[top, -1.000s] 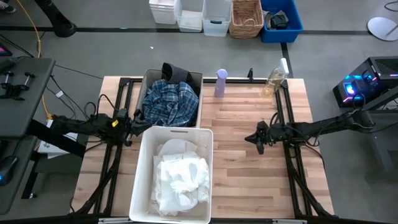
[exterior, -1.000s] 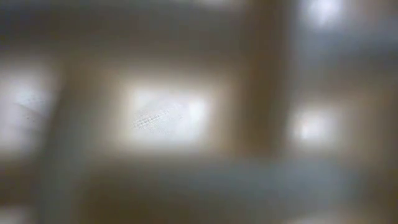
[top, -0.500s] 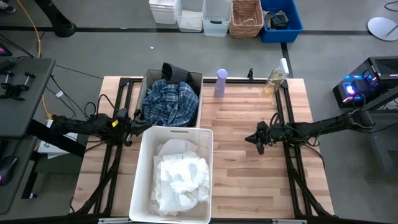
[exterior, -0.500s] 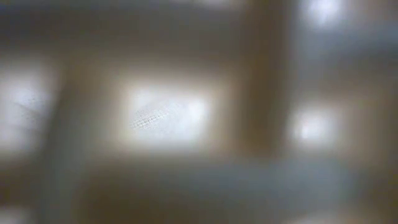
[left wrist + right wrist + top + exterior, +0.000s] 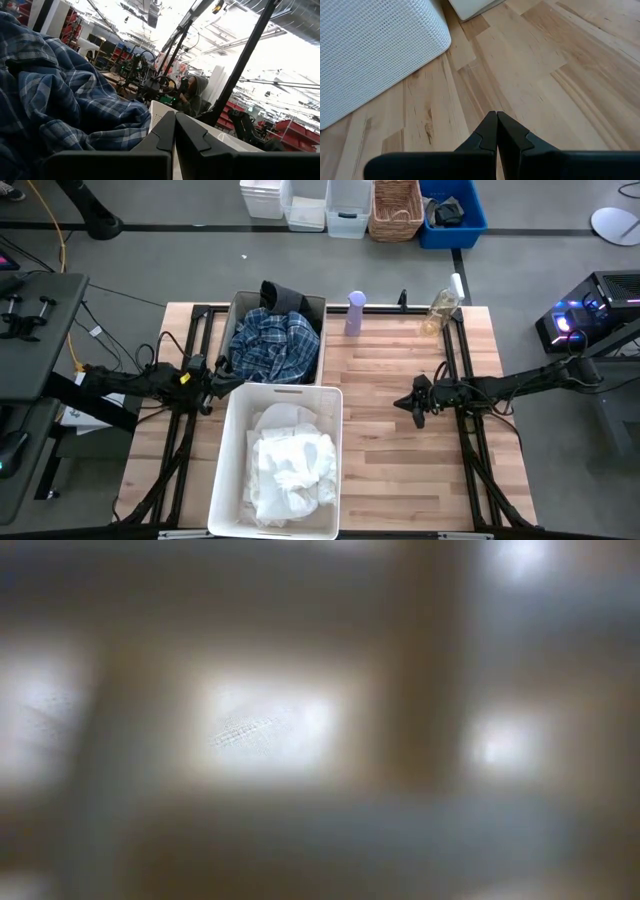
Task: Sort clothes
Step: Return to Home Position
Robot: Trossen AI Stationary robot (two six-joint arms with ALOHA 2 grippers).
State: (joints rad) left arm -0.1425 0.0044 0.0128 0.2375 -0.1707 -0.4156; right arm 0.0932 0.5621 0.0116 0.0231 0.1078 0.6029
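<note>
A blue-and-white plaid garment lies heaped in a grey bin at the table's far left, with a dark garment over the bin's far rim. White garments fill a white plastic bin at the near left. The plaid garment also shows in the left wrist view. My left gripper is shut and empty, at the left between the two bins. My right gripper is shut and empty, above bare table right of the white bin.
A lilac bottle and a clear bottle stand at the table's far edge. Black frame rails run along both sides of the table. Bare wood lies between the white bin and the right rail. Storage bins stand on the floor beyond.
</note>
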